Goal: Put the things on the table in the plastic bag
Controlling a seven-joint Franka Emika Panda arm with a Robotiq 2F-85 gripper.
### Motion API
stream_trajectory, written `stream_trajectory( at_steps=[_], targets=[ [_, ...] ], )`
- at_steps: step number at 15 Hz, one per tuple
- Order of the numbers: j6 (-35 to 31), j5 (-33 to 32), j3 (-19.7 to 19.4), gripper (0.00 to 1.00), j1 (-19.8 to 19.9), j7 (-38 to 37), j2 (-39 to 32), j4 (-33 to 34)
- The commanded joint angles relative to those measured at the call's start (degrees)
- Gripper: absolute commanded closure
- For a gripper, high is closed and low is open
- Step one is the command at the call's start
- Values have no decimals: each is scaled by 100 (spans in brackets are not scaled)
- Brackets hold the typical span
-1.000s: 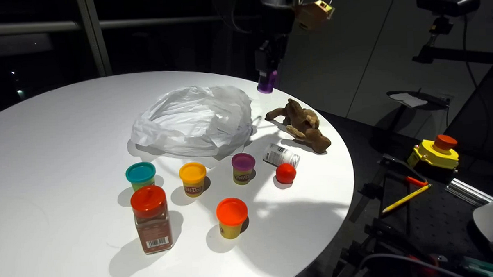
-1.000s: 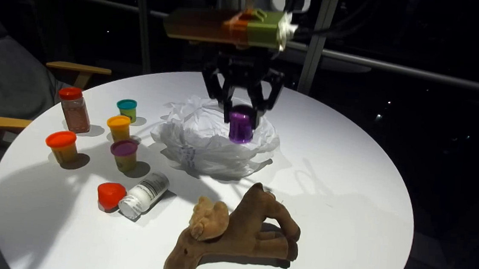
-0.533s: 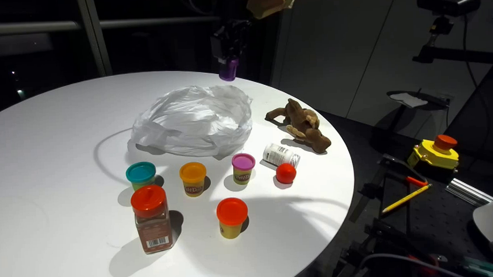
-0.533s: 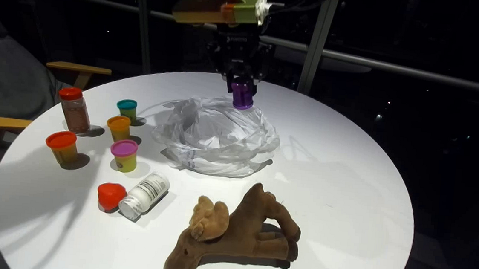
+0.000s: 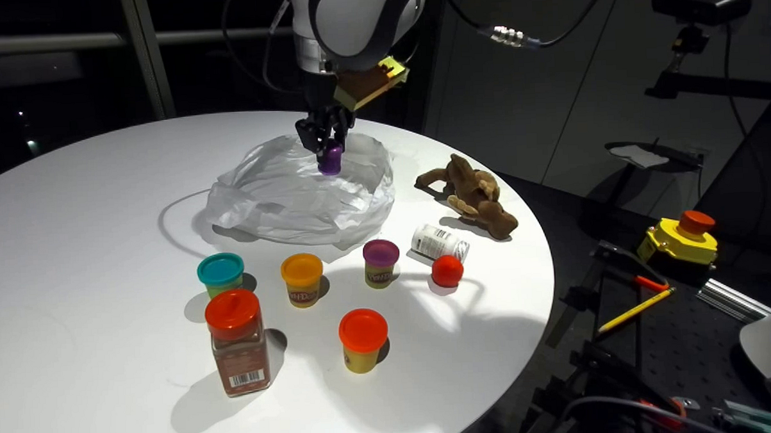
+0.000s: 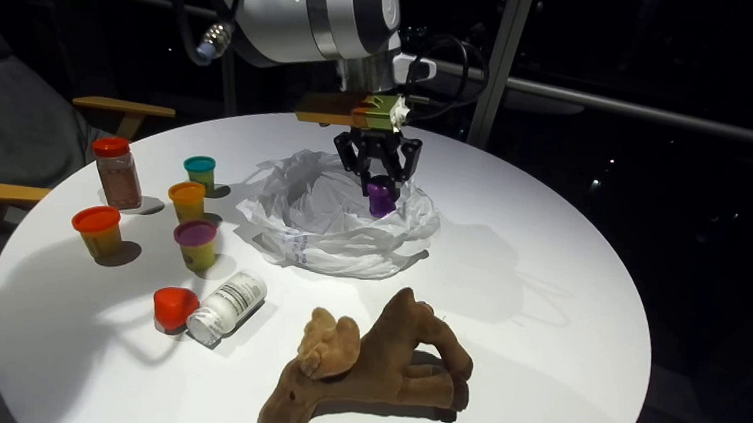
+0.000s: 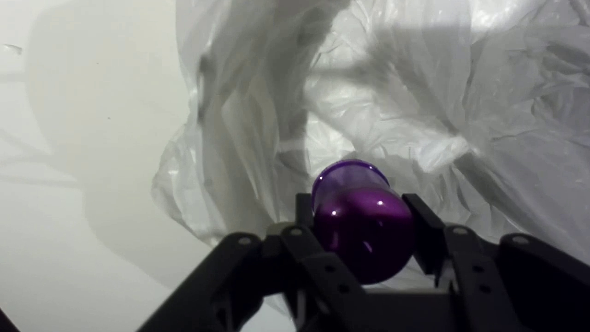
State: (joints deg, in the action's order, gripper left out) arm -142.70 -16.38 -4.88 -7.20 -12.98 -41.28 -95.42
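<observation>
Both exterior views look down across the table [image 5: 100,316] from different sides and share the plastic bag [image 5: 283,226], mid-frame. In an exterior view the brown jar [image 5: 240,357] stands nearest, lower left; in an exterior view the plush toy [image 6: 386,360] lies nearest, lower centre. The wrist view faces down at close range: bag at centre and right, table at left, gripper [image 7: 359,216] at the bottom.

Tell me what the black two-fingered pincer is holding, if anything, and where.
The pincer grips a shiny purple, round-topped, cylindrical object by opposite sides of its upper part.
</observation>
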Motion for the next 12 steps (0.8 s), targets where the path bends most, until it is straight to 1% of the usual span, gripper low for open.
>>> stream_trajectory(
  at_steps=[1, 4, 5, 6, 8, 9, 10, 12],
  targets=[
    [135, -20, -272, 74, -199, -182, -464, 622],
    [120, 29, -344, 74, -192, -198, -700, 825],
    [122, 32, -368, 42, -193, -215, -721, 854],
    [125, 10, -421, 23, -206, -251, -744, 892],
    [51, -17, -474, 10, -210, -249, -446, 696],
    [-20, -36, -499, 1, -227, -255, -120, 452],
    [-91, -78, -538, 0, -261, -273, 155, 225],
    [-147, -87, -431, 0, -216, -47, 763, -293]
  ],
)
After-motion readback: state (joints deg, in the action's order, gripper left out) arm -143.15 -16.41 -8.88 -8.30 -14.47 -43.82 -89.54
